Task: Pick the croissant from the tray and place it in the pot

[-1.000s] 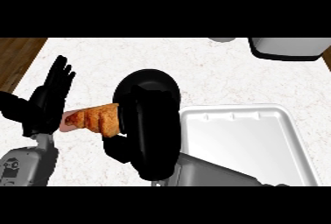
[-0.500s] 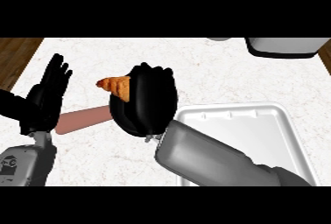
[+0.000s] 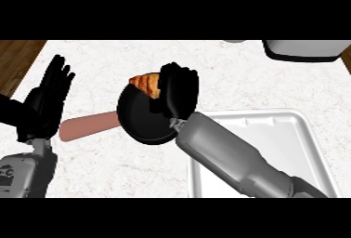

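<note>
Croissant point(image 3: 146, 84), golden-brown and flaky, was pinched in our right hand point(image 3: 177, 90), curled round it, directly over the far rim of the black round pot point(image 3: 140, 123); we judged release needed only lowering. Our left hand point(image 3: 48, 100) rested open.

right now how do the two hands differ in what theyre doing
The right hand is curled round the croissant, holding it over the black pot; the left hand holds nothing. The right hand sits mid-counter beside the white tray; the left hand rests near the view's left edge, fingers straight and pointing up. Both are black hands on grey forearms.
</note>
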